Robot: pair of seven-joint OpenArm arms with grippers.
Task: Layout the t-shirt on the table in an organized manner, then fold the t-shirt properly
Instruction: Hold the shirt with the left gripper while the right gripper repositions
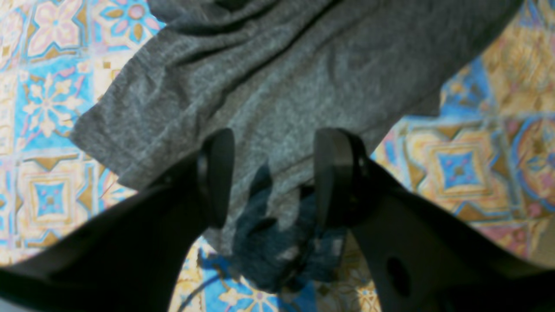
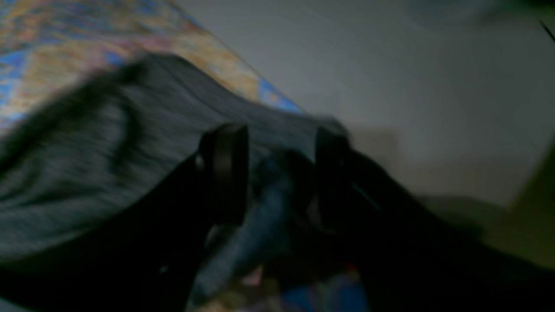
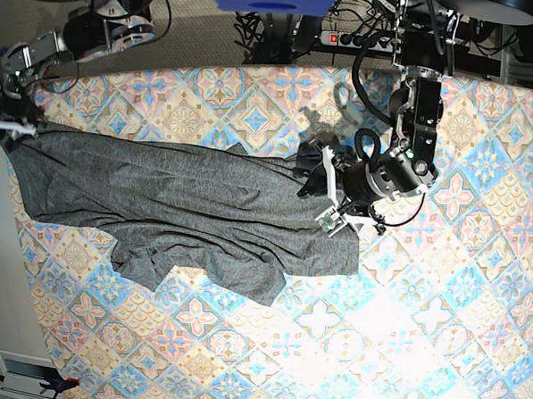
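One heathered dark-grey short-sleeved t-shirt lies stretched and rumpled across the left half of the desk with its pastel diamond-tiled floral cloth, its far-left end reaching the desk's edge while the right half and the near side lie bare. Two grippers work it. The left gripper hangs over the shirt's right hem with jaws part open and fabric between them, and the right gripper sits at the left desk edge with cloth bunched in the gap, though blur hides whether it grips.

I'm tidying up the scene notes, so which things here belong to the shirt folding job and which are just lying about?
Job:
t-shirt
table
left end effector
right end effector

Lying about:
power strip behind the table
cables on the floor
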